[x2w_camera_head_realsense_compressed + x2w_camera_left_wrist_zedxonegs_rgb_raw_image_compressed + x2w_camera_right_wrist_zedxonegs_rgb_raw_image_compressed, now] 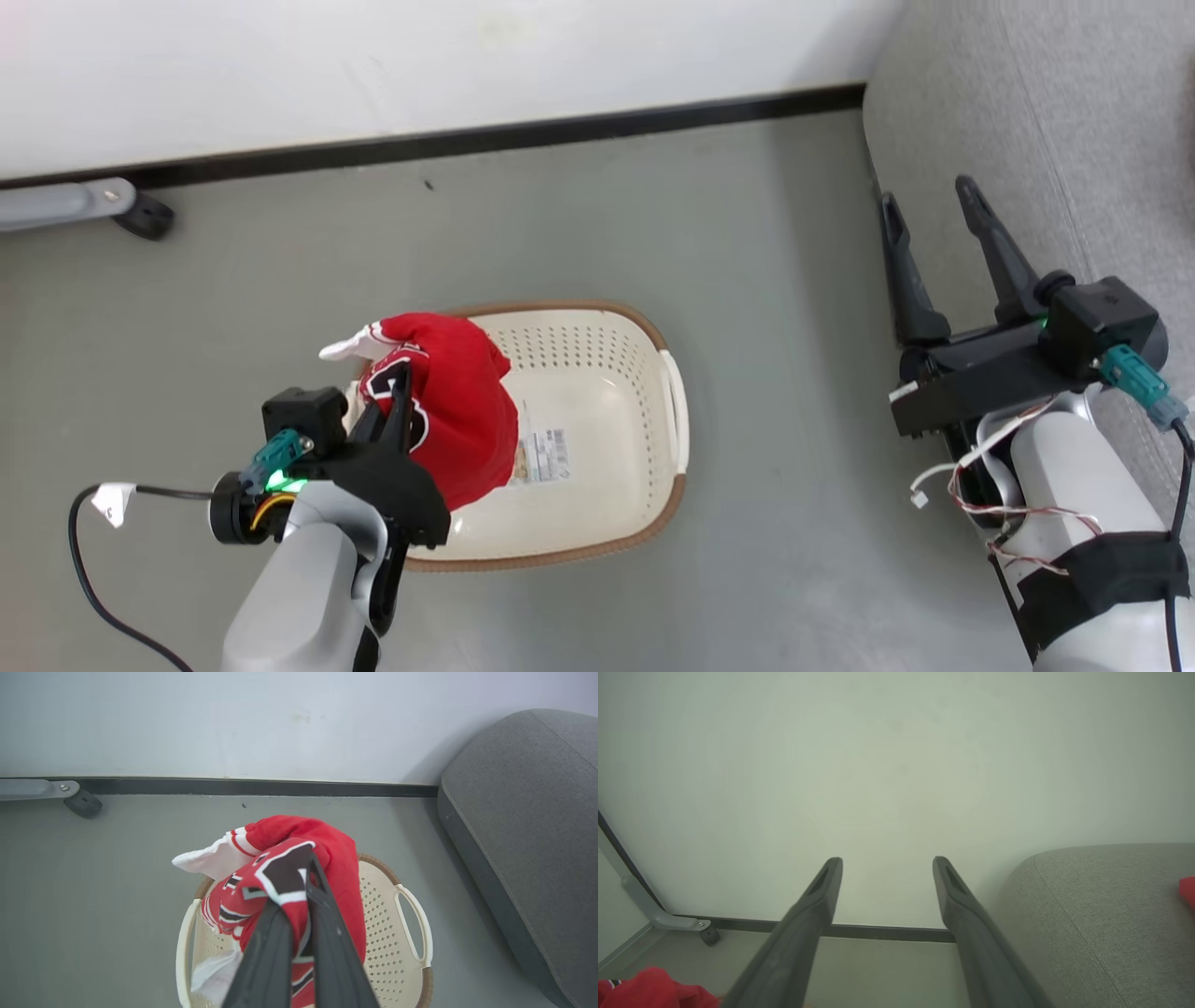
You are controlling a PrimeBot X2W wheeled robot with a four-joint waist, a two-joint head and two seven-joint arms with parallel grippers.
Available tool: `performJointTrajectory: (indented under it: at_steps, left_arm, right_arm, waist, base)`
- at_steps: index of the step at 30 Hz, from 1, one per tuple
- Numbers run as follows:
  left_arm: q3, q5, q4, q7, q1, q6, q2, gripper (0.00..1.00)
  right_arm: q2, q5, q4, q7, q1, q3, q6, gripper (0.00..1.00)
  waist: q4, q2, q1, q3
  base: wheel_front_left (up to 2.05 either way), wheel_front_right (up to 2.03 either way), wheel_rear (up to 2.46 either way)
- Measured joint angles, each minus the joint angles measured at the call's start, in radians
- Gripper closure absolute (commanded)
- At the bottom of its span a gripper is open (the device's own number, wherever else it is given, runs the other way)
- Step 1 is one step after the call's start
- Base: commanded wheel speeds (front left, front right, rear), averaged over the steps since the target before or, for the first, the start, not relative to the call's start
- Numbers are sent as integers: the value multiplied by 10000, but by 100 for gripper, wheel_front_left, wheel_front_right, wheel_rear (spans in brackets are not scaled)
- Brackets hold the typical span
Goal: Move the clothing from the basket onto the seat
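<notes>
Left gripper (400, 392) is clamping tight on the red clothing (467, 411), holding the bundle over the left end of the basket (653, 336), with a white bit poking out towards the wall. The basket is sitting on the grey floor (747, 280), its label (546, 455) showing on the bare bottom. Right gripper (926, 194) is hovering with fingers spread wide, gripping nothing, just beside the seat (1027, 112). The seat is lying off to the basket's right. A red patch (1188, 891) is showing on it in the right wrist view.
</notes>
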Motion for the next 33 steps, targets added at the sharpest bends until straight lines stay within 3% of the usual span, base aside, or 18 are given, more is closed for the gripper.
performJointTrajectory:
  at_steps: [16,33]
  left_arm:
    - [443,105,-1814,0,1183,115,4,100]
    - [1083,619,-4897,-4,1911,247,305,100]
  right_arm:
    - [29,88,288,0,883,23,71,0]
    - [130,178,230,0,1123,102,144,0]
  waist:
    - [888,0,0,-1480]
    - [1445,1,1,-1990]
  base:
    - [0,0,0]
    - [0,0,0]
